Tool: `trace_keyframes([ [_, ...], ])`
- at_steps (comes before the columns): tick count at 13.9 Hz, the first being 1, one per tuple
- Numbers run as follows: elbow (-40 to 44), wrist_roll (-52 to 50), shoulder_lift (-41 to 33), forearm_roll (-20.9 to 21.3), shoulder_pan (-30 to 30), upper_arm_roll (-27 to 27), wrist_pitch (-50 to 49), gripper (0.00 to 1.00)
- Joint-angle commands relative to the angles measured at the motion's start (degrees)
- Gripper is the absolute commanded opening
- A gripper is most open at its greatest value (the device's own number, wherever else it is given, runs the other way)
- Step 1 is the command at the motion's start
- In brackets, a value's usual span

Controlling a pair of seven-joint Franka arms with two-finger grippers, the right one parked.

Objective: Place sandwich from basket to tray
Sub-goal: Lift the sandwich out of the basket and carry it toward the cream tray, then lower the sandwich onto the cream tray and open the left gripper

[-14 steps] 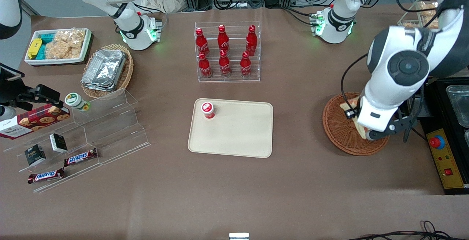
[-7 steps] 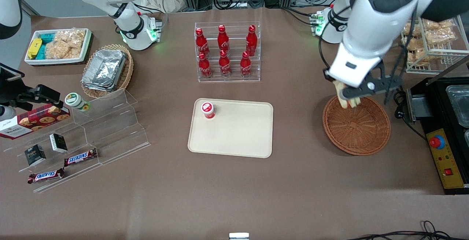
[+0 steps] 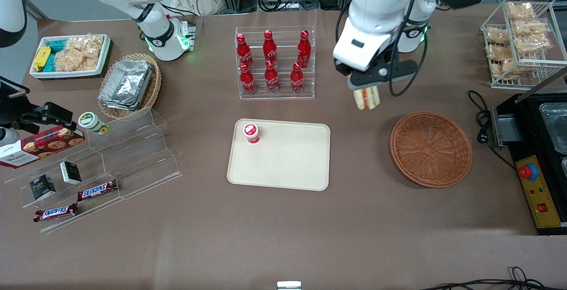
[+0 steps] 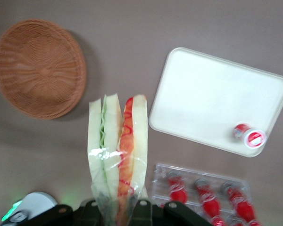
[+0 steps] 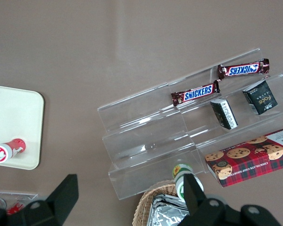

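1. Gripper (image 3: 366,87): raised above the table, between the basket (image 3: 430,149) and the bottle rack (image 3: 274,63), farther from the front camera than both basket and tray (image 3: 283,166); fingers pressed in on the sandwich (image 3: 366,97).
2. Sandwich: held in the air, hanging below the gripper, clear of the basket and not over the tray; the wrist view shows the wrapped wedge (image 4: 117,155) with white bread, a green layer and a red-orange layer, its end caught between the fingers (image 4: 92,209).
3. Basket: on the table toward the working arm's end, well apart from the tray; nothing seen in it (image 4: 37,68).
4. Tray: at table centre, nearer the front camera than the rack; carries one small red-capped bottle (image 3: 251,133) at a corner; the remaining surface bare (image 4: 212,103).
5. Rack: six red bottles in two rows.
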Motion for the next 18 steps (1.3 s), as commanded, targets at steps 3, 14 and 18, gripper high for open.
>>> trace_keyframes([
  [3, 1.28, -5.94, 13.38, 0.76, -2.85, -0.46, 10.28, 0.02],
  [14, -2.06, -12.89, 33.35, 11.06, -3.91, 1.37, 29.38, 0.02],
  [18, -2.06, -12.54, 35.82, 11.14, -4.61, 2.52, 32.37, 0.04],
])
